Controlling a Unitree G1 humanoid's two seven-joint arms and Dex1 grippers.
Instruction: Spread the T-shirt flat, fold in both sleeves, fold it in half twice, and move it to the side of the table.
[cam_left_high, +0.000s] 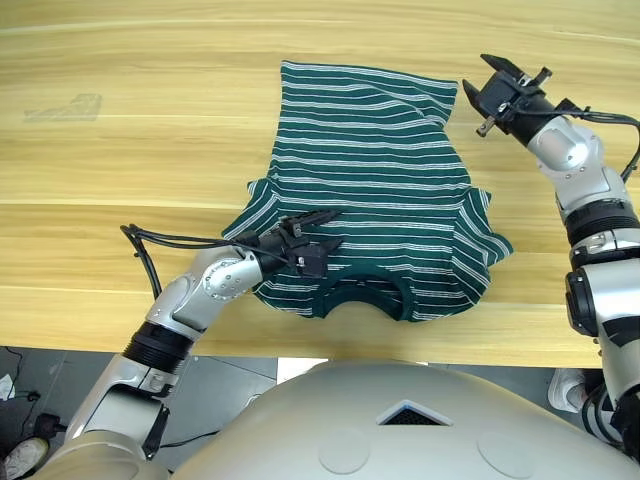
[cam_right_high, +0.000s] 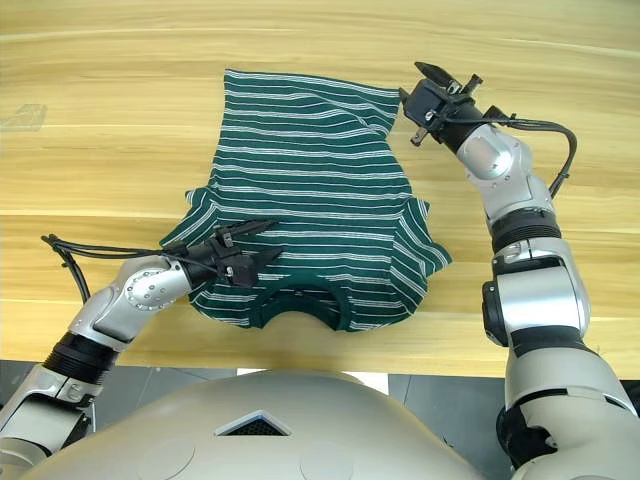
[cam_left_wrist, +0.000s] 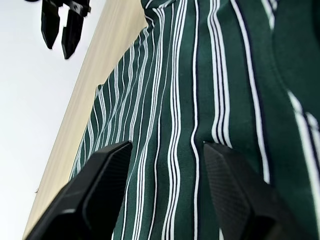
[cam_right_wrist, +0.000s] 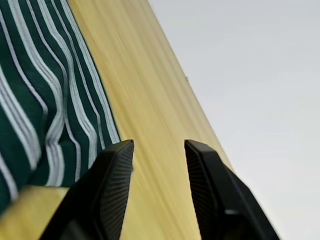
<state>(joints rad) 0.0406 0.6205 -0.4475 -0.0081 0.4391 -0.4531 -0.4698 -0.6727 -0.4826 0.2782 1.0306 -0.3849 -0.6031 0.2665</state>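
Note:
A dark green T-shirt (cam_left_high: 370, 150) with white stripes lies on the wooden table (cam_left_high: 150, 150), collar toward the near edge and hem at the far side. Its right sleeve (cam_left_high: 488, 232) sticks out, rumpled. My left gripper (cam_left_high: 338, 227) hovers open just over the shirt's near left part, beside the collar; in the left wrist view its fingers (cam_left_wrist: 102, 190) straddle striped cloth (cam_left_wrist: 200, 75). My right gripper (cam_left_high: 473, 70) stands open above bare table just off the hem's far right corner; the right wrist view shows that corner (cam_right_wrist: 40, 100) beside its fingers (cam_right_wrist: 112, 185).
The table's near edge (cam_left_high: 120, 345) runs just under the collar, with floor below. A faint grey patch (cam_left_high: 65, 107) marks the wood at far left. A black cable (cam_left_high: 150, 250) loops off my left forearm. Bare wood spreads left of the shirt and beyond it.

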